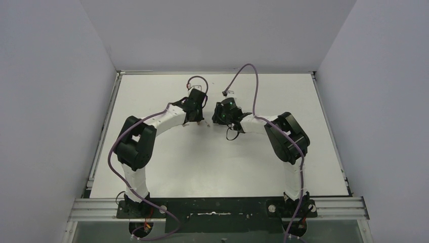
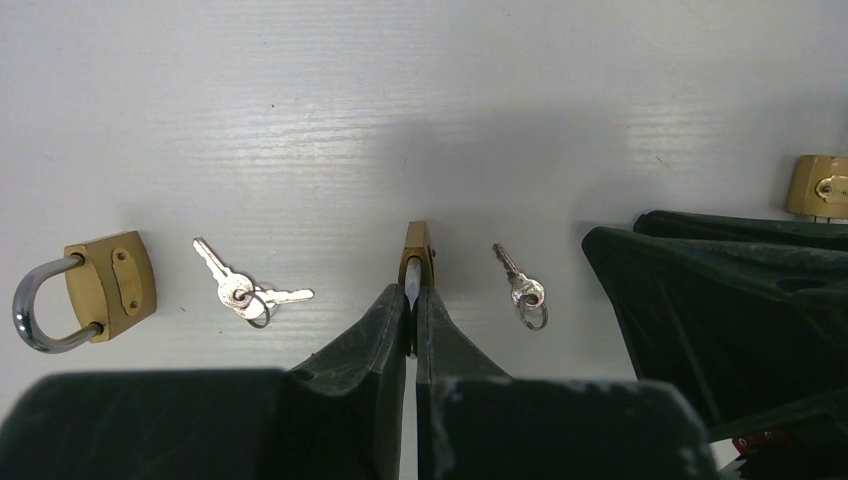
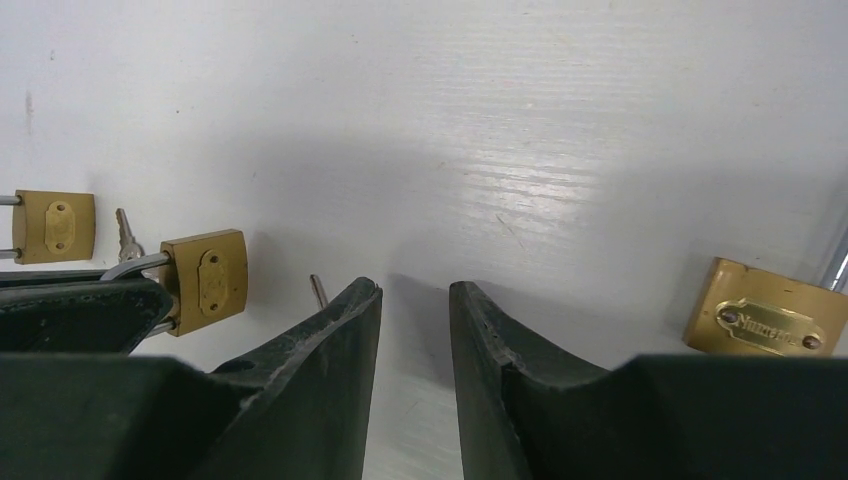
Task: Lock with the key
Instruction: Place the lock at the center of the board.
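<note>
**Top view:** Your two black-and-white arms lean in over the matte white table [image 1: 212, 167]. The left gripper [image 1: 196, 120] and right gripper [image 1: 226, 121] sit close together near its middle. The locks and keys are too small to make out from here.

**Left wrist:** Your dark, scuffed fingers are pinched together on a small brass padlock [image 2: 417, 255], held edge-on with its steel shackle between the pads. Just to its right, a single silver key [image 2: 518, 283] on a small ring lies flat on the table, apart from the lock. To the left lie two ringed silver keys [image 2: 243, 290]. Beyond them a second brass padlock [image 2: 110, 285] lies flat, its polished shackle curving outward. A third brass padlock [image 2: 820, 185] sits at the upper right edge.

**Right wrist:** Your right gripper's fingers stand apart, with only bare table between them. The clamped padlock shows at the left, its flat face and oval plate toward the lens. The third brass padlock lies at the right edge, showing an engraved plate.
</note>
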